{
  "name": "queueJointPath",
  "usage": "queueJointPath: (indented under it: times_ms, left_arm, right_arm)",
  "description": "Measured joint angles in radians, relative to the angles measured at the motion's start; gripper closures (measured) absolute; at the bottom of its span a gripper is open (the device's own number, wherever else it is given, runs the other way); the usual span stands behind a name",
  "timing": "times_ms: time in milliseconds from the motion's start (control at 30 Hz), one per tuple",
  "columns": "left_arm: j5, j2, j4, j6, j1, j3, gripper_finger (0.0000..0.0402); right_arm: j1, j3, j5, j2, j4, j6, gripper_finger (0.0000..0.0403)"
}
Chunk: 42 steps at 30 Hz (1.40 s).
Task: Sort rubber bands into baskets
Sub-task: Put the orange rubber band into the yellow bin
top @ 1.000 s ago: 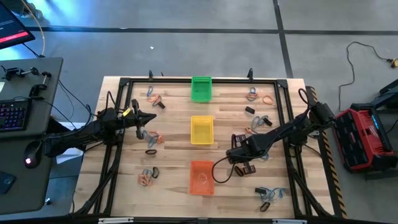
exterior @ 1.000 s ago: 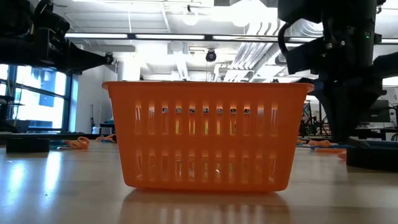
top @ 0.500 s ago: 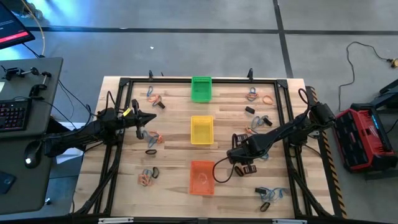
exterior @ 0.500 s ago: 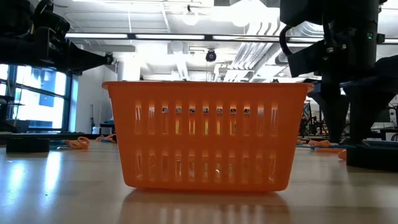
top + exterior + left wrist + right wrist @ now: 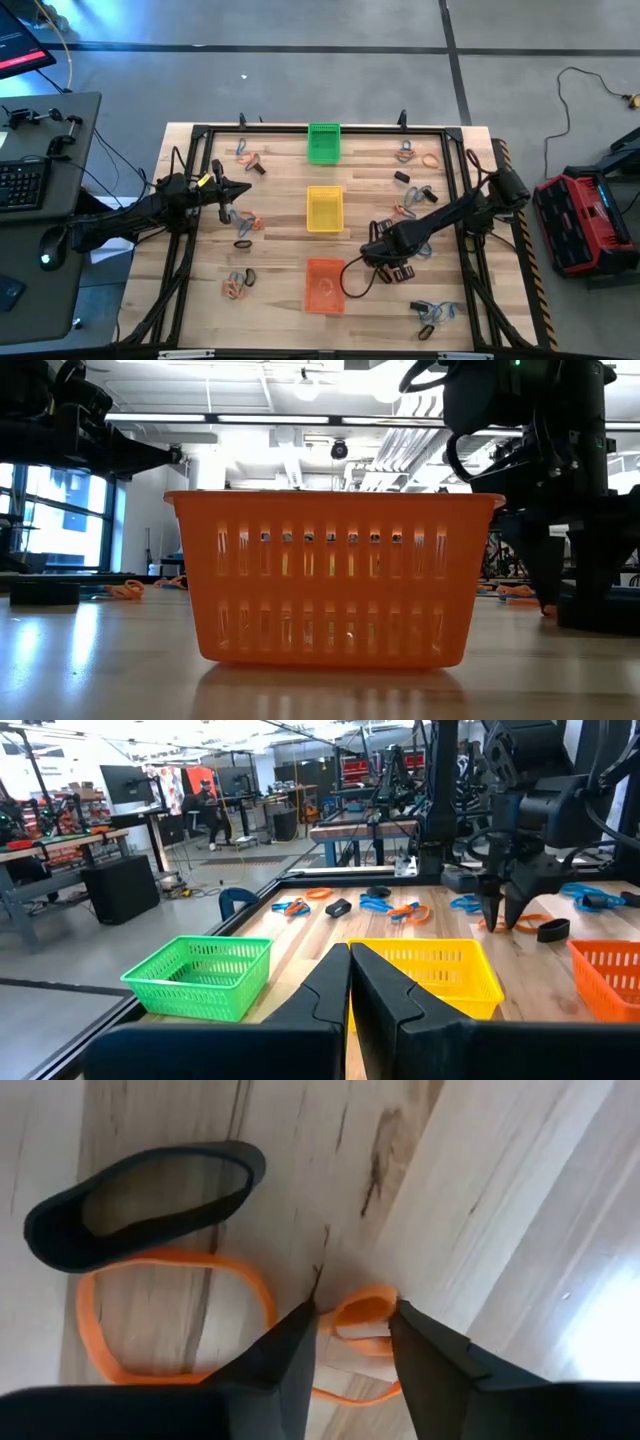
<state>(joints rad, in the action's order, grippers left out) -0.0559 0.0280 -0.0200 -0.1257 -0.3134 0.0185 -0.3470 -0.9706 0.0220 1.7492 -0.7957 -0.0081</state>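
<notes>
My right gripper (image 5: pixel 355 1315) points down at the table, right of the orange basket (image 5: pixel 324 285), and stands open. Its fingertips stand on either side of a small orange rubber band (image 5: pixel 365 1308) that lies on the wood. Beside it lie a larger orange band (image 5: pixel 170 1315) and a black band (image 5: pixel 140 1200). The left wrist view shows the same gripper (image 5: pixel 508 915) low over the table. The yellow basket (image 5: pixel 324 208) and green basket (image 5: pixel 323 142) stand in a row behind the orange one. My left gripper (image 5: pixel 243 190) is shut and hangs level over the table's left side. My right gripper comes from above, pointing down, with one bend of the small orange band (image 5: pixel 372 1302) between its two fingertips. The band lies flat on the table. Whether the fingers touch it, I cannot tell.
More clusters of bands lie at the far left (image 5: pixel 250 160), mid left (image 5: pixel 245 222), near left (image 5: pixel 238 285), far right (image 5: pixel 415 153), mid right (image 5: pixel 415 195) and near right (image 5: pixel 437 312). A black frame rail (image 5: pixel 200 130) runs round the table.
My right gripper has opened from shut and sunk straight down toward the bands on the table, then narrowed a little. The baskets, the bands and my left arm have kept still.
</notes>
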Motion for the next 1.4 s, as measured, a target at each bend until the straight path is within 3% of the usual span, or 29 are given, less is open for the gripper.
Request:
queueJointPath:
  times_ms: [333,833,1033,1400]
  left_arm:
    - [0.000,0.000,0.000,-0.001,0.000,0.000,0.0398]
    - [0.000,0.000,-0.005,-0.006,0.000,0.000,0.0398]
    - [0.000,0.000,-0.004,-0.006,0.000,0.000,0.0398]
    - [0.017,0.003,0.000,0.007,0.000,0.000,0.0398]
  right_arm:
    - [0.000,0.002,-0.031,-0.017,0.001,0.030,0.0397]
    - [0.066,-0.117,0.026,-0.124,0.028,0.074,0.0402]
    - [0.099,-0.120,0.078,-0.169,0.181,0.051,0.0402]
    - [0.159,-0.121,0.168,-0.138,0.532,0.009,0.0403]
